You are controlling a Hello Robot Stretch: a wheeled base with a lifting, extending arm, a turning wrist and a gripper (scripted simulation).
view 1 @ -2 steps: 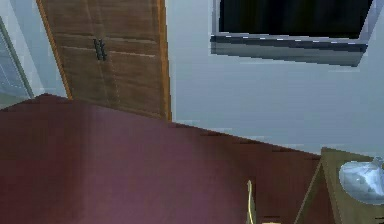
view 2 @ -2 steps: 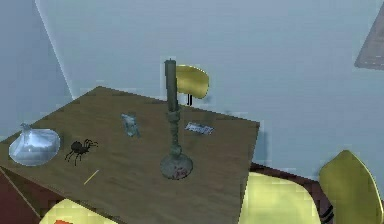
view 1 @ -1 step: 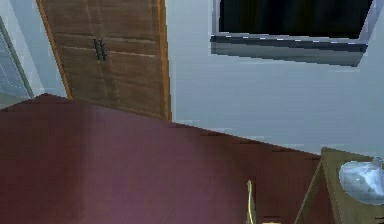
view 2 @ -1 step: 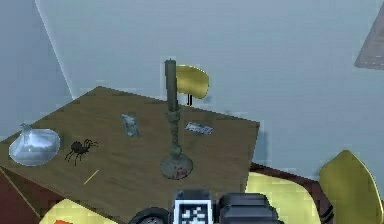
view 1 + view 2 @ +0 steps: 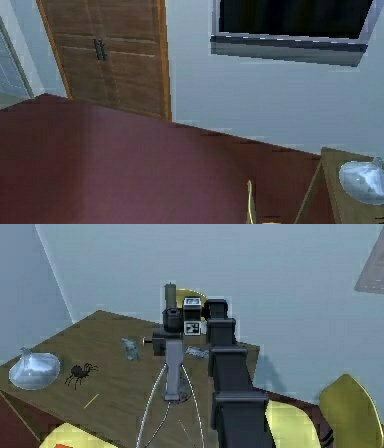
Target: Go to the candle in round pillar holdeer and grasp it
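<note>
At far end of the arm (image 5: 232, 389), above the wooden tabletop (image 5: 110, 332): tool (image 5: 158, 340), dark body just left of two white marker squares. Cannot tell whether spread or pressed together, nor whether holding anything. Lines up in the arm side view with a grey upright piece, thin curved lines running from it toward the bottom of the picture. Cannot tell whether the piece is part of the tool, touching it, in front of it or beside it. Short dark stub (image 5: 170, 292) above the tool, possibly the candle's top; too small to say.

Farther left on the tabletop: small grey-blue lump (image 5: 130, 349), dark spider figure (image 5: 80, 374), clear glass flask (image 5: 32, 371), thin stick (image 5: 92, 401) near the front edge. Yellow chairs (image 5: 352, 409) at lower right. Ahead in the forward view: dark red floor (image 5: 120, 160), wooden double door (image 5: 110, 45), window (image 5: 290, 25).

Progress, by judgement: going-to part looks done, with base alongside the tabletop, but tool pointing away from the possible candle. Grasp unconfirmed. Left to do: turn the tool to the candle, grasp it, then raise.
</note>
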